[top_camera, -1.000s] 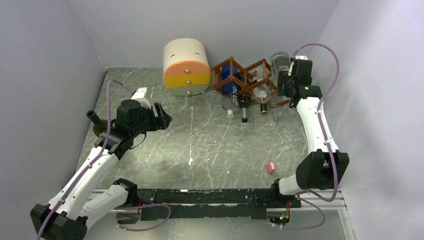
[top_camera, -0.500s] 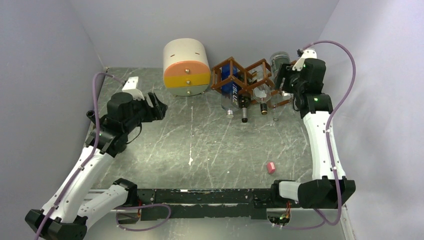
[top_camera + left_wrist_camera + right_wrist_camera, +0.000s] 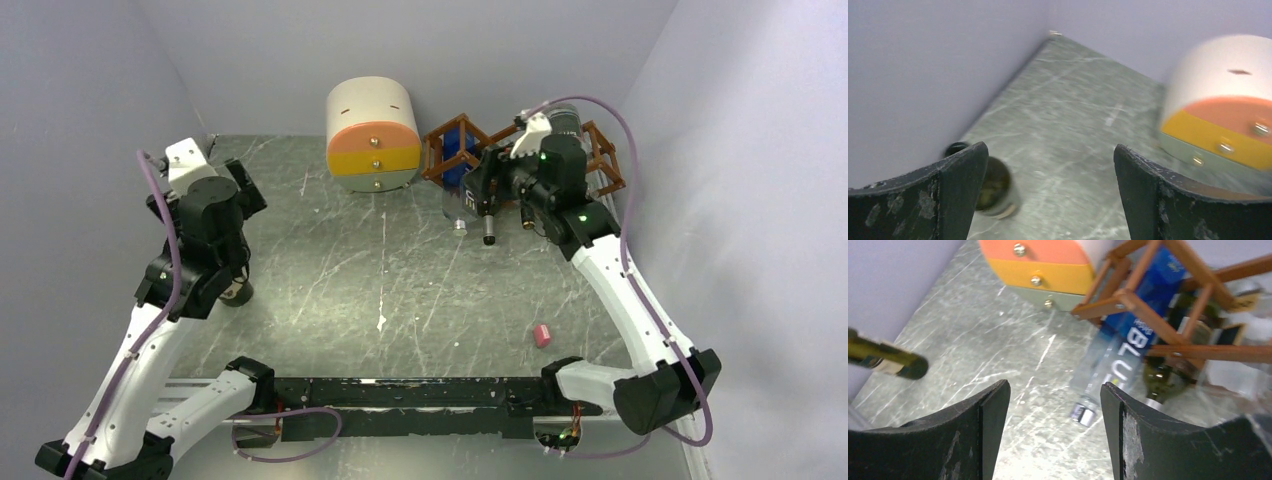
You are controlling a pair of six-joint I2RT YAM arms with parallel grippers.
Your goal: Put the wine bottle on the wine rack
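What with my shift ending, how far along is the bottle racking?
Done: the reddish-brown wooden lattice rack already holds a blue-labelled clear bottle and a green-glass bottle. In hand: nothing; the left gripper and right gripper are both open and empty. Left: the loose dark glass bottle by the left wall needs racking.
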